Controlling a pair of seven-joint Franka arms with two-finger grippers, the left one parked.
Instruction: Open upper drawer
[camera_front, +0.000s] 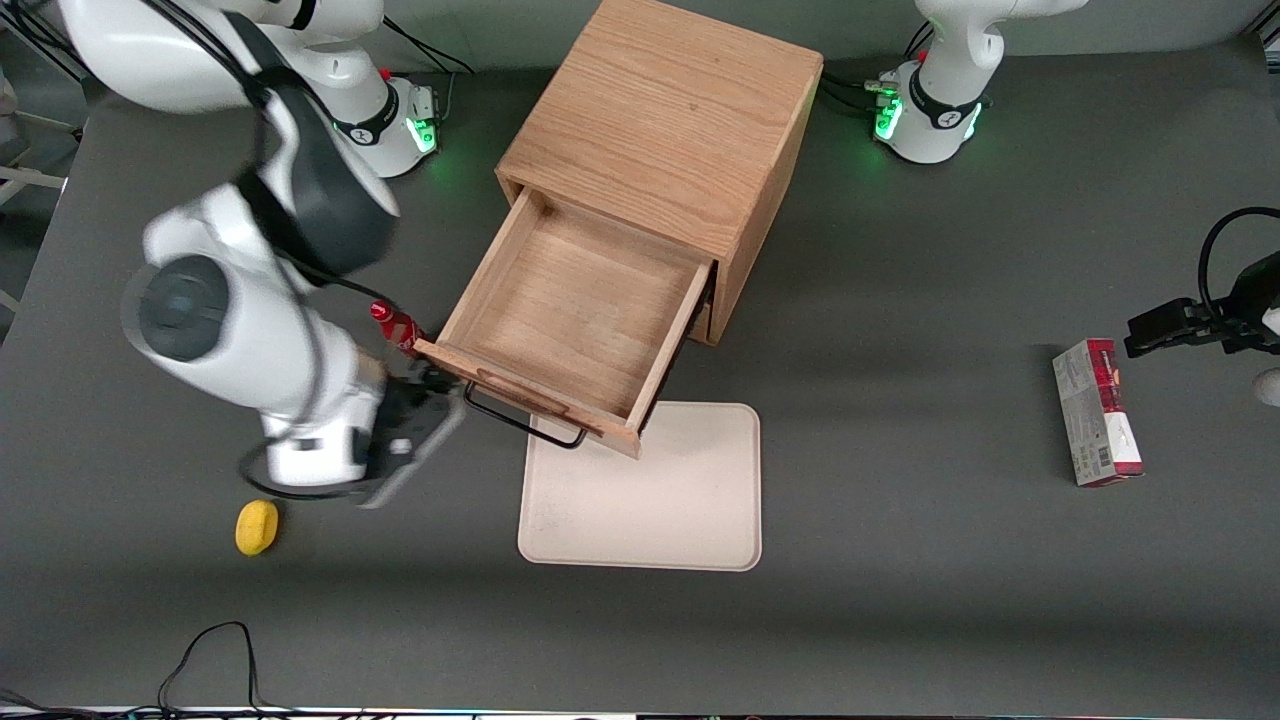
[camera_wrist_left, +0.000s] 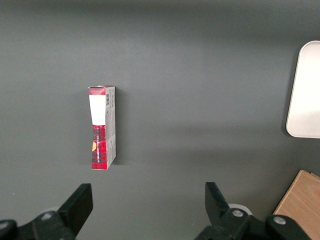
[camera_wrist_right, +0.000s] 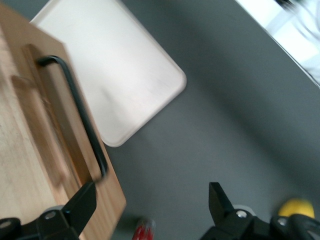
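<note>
The upper drawer (camera_front: 575, 310) of the oak cabinet (camera_front: 670, 120) stands pulled far out, its inside bare. Its front carries a raised wooden strip and a black wire bar handle (camera_front: 525, 420). My right gripper (camera_front: 445, 395) is open and empty just off the handle's end, toward the working arm's end of the table. In the right wrist view the drawer front (camera_wrist_right: 30, 150) and the handle (camera_wrist_right: 80, 115) lie beside one finger (camera_wrist_right: 82, 202), and nothing is between the fingers of the gripper (camera_wrist_right: 150, 200). The other drawer is hidden under the open one.
A cream tray (camera_front: 650, 490) lies on the table partly under the drawer front. A small red bottle (camera_front: 395, 325) lies beside the drawer's corner. A yellow round object (camera_front: 257, 526) lies nearer the front camera. A red and grey box (camera_front: 1095, 410) lies toward the parked arm's end.
</note>
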